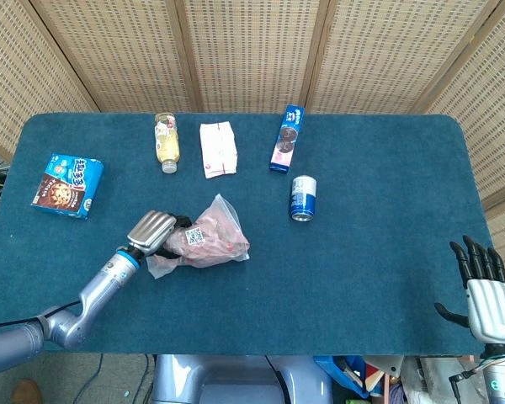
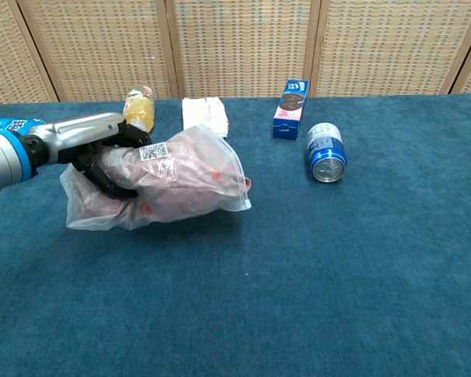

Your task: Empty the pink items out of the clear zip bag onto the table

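Note:
My left hand [image 1: 154,231] [image 2: 94,149] grips the left end of the clear zip bag [image 1: 209,240] [image 2: 173,181] and holds it raised off the blue table [image 1: 362,210]. The bag is bunched in my fingers and filled with pink items; a white label with a code shows on its upper side. Its zip edge points right. My right hand [image 1: 484,282] is open at the table's near right corner, away from the bag. The chest view does not show it.
Along the far side lie a bottle [image 1: 167,141], a white packet [image 1: 218,148] and a blue cookie box [image 1: 287,138]. A blue can [image 1: 303,198] lies right of the bag. A blue snack box [image 1: 67,184] sits at far left.

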